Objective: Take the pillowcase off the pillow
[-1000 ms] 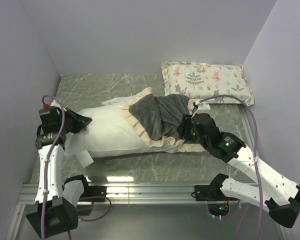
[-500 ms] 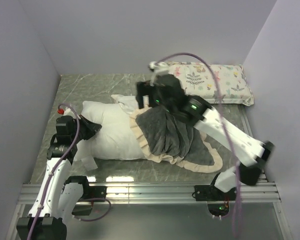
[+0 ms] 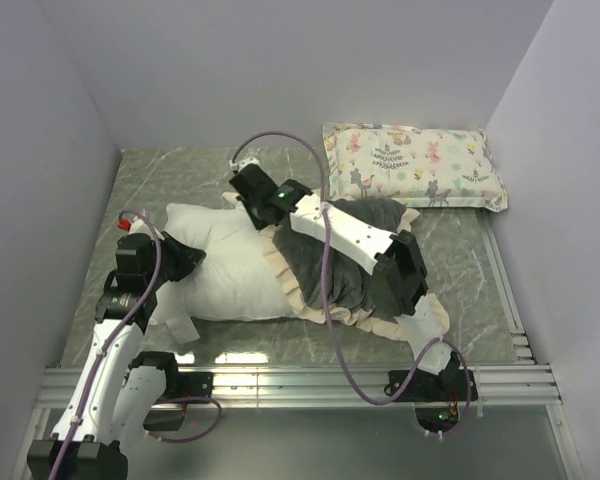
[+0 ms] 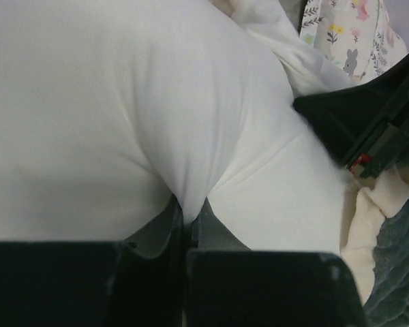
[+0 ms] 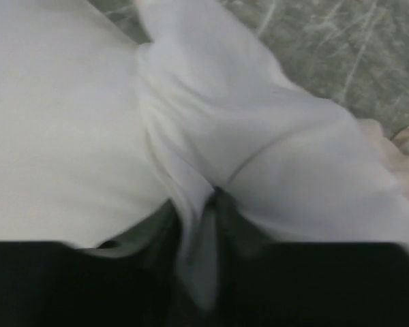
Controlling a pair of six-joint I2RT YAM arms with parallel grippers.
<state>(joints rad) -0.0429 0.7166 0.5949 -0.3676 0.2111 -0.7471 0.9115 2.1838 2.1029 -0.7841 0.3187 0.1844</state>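
Observation:
The white pillow [image 3: 225, 265] lies across the table's middle, its right end still inside the dark grey pillowcase [image 3: 350, 262] with the cream ruffle [image 3: 280, 270]. My left gripper [image 3: 188, 262] is shut on a pinch of the pillow's left end; the left wrist view shows the white fold [image 4: 189, 204] between the closed jaws. My right arm reaches over the pillowcase to the pillow's far edge. There my right gripper [image 3: 242, 198] is shut on a fold of white fabric [image 5: 191, 197]; I cannot tell whether it is pillow or the case's lining.
The small animal-print pillow [image 3: 415, 165] lies at the back right against the wall. Grey walls close in the marble table [image 3: 180, 180] on the left, back and right. The right arm's black link [image 4: 361, 122] shows close in the left wrist view.
My right arm has swung from the pillowcase's right side across it to the pillow's far edge. The pillowcase has spread towards the near right. My left gripper and the pillow shifted slightly right.

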